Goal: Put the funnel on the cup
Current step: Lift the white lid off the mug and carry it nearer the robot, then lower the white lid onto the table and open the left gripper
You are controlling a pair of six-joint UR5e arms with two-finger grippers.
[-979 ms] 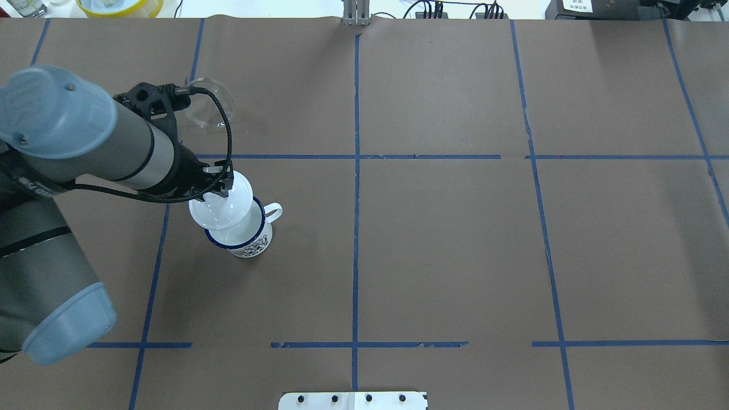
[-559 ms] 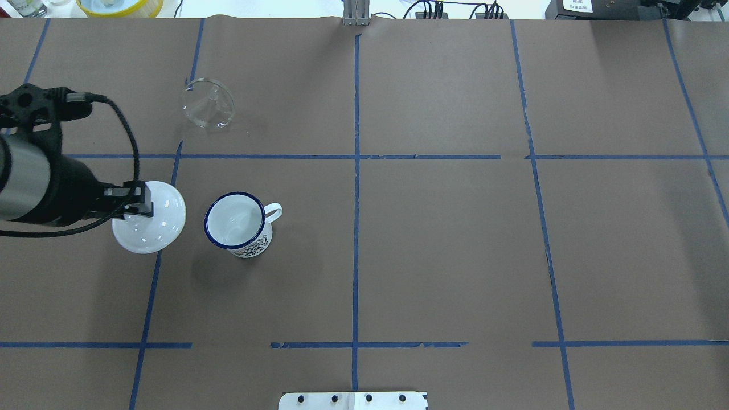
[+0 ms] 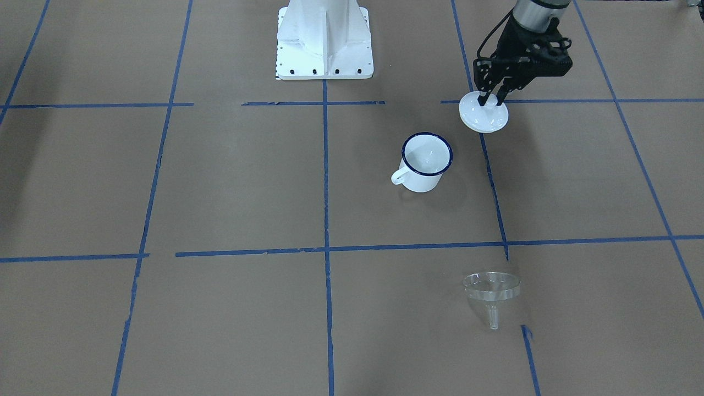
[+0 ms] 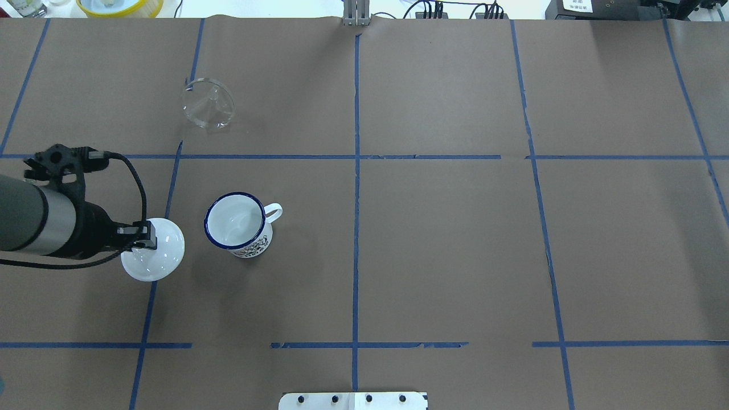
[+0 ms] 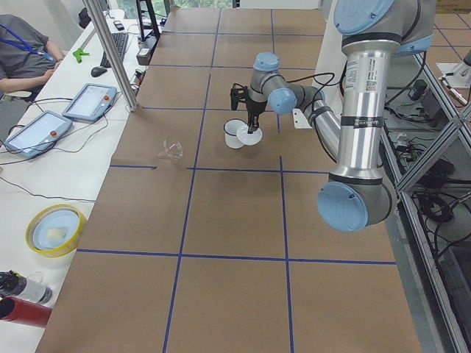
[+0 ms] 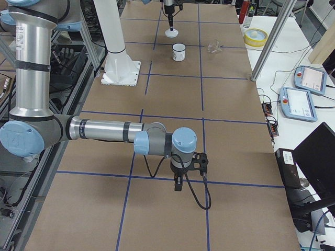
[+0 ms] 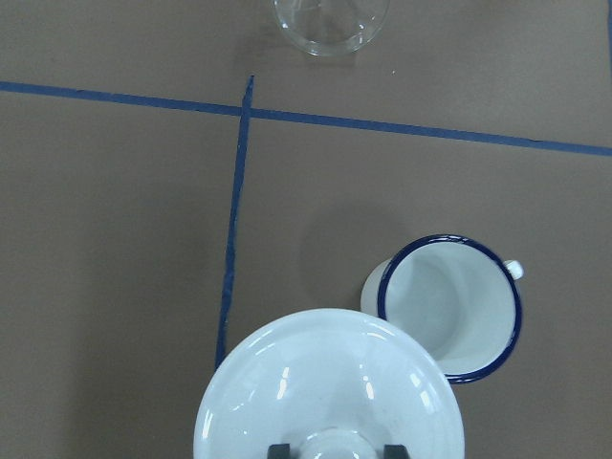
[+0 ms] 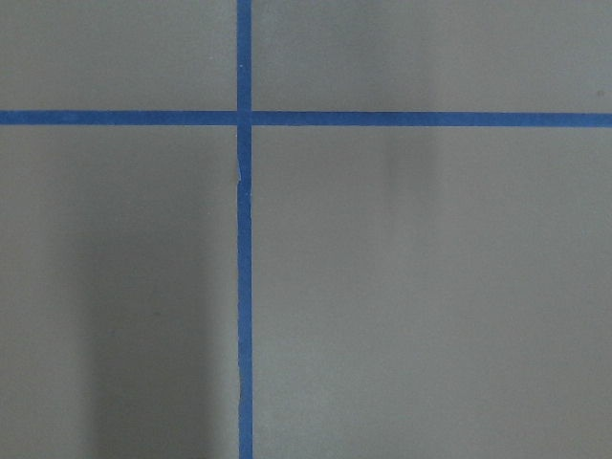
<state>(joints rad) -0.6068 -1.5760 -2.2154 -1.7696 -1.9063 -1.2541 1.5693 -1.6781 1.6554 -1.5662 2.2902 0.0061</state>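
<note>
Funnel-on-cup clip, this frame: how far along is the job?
Done: the cup stands uncovered, its mouth open. In hand: the left gripper is clamped on the knob of the white lid, holding it beside the cup, on the side away from the handle. Left: release the lid, then fetch the funnel, which lies untouched on the table beyond the tape line, and seat it on the cup.

The overhead camera looks down on the desk from behind the robot's base, the cup left of centre, and the front-facing one looks steeply back from across it, mirroring that cup. Both end cameras look along the desk, the left end's nearer the cup. The left wrist camera hangs close above the cup; the right wrist one sees only taped desk well apart from it.
</note>
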